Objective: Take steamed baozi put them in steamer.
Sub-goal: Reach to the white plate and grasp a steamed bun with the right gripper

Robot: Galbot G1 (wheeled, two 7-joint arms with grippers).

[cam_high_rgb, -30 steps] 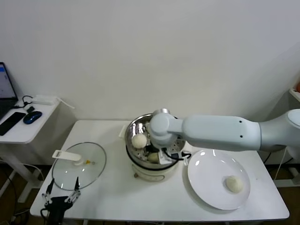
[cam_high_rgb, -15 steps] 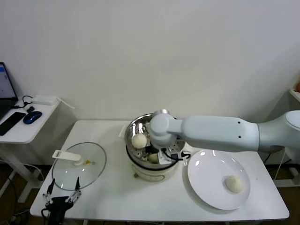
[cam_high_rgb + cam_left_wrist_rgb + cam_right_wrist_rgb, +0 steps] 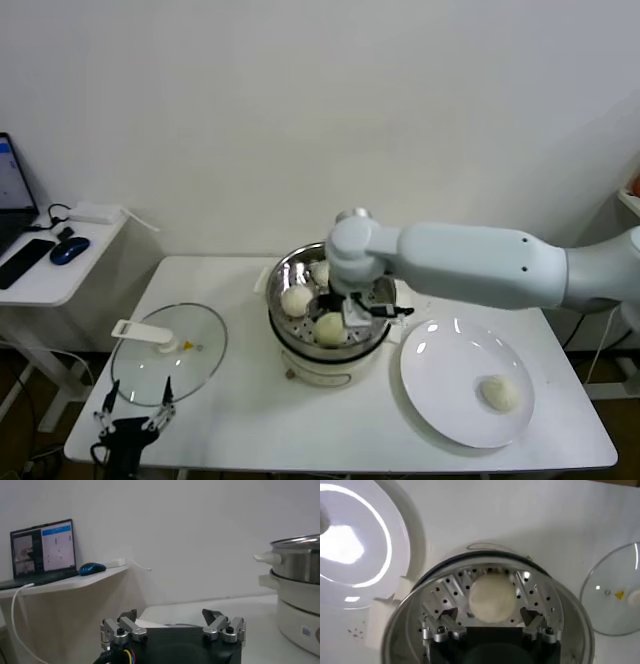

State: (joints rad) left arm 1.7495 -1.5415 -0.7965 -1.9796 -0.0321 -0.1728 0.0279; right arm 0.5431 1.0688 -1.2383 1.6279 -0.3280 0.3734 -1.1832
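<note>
The steel steamer (image 3: 283, 322) stands mid-table on its cream base. Three baozi lie in it: one at the left (image 3: 296, 299), one at the front (image 3: 330, 327), one at the back (image 3: 320, 272). A fourth baozi (image 3: 500, 392) lies on the white plate (image 3: 440, 375). My right gripper (image 3: 360, 312) hovers open over the steamer. In the right wrist view it (image 3: 490, 617) is open just above a baozi (image 3: 492, 597) on the perforated floor (image 3: 445, 592), not touching it. My left gripper (image 3: 130, 425) is parked open at the table's front left; it also shows in the left wrist view (image 3: 170, 616).
The glass lid (image 3: 168, 352) with a white handle lies left of the steamer, and shows in the right wrist view (image 3: 620, 590). A side shelf at the far left holds a laptop (image 3: 42, 550) and a blue mouse (image 3: 68, 250). The steamer shows in the left wrist view (image 3: 300, 580).
My right gripper has risen and shifted slightly right and back. The front baozi, partly hidden under it before, now lies free on the steamer floor. The left arm has not moved.
</note>
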